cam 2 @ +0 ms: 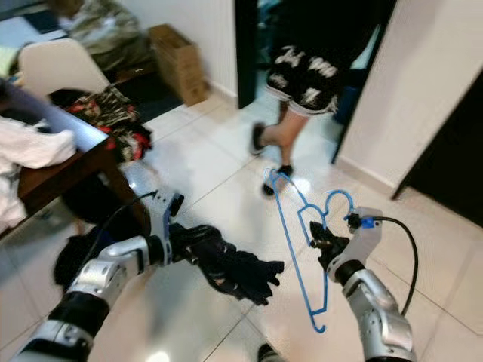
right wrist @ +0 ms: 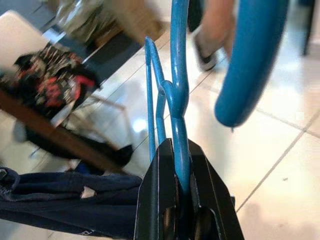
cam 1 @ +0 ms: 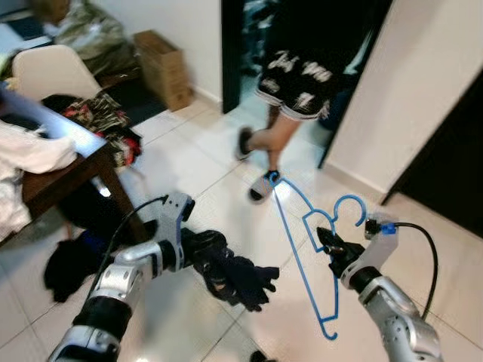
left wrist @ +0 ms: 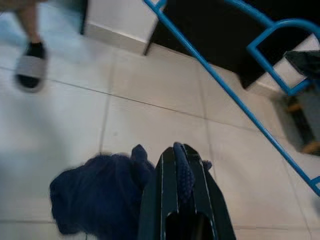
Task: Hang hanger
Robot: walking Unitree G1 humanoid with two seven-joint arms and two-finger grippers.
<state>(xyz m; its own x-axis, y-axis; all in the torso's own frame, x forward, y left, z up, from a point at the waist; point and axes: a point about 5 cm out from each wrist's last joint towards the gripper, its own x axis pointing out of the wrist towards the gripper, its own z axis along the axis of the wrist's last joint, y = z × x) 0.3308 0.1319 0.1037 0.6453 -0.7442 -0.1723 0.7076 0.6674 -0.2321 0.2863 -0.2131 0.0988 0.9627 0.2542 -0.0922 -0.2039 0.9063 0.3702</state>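
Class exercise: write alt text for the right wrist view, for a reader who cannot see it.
The right gripper is shut on a blue hanger above a pale tiled floor. A dark blue garment hangs below, with a wooden table behind.

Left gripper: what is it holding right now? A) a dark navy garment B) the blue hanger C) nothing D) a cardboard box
A: the left gripper is shut on the dark navy garment, while the blue hanger is clamped in the right gripper.

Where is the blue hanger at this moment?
The blue hanger is clamped in the right gripper on the robot's right, above the tiled floor, beside the dark garment held by the left gripper.
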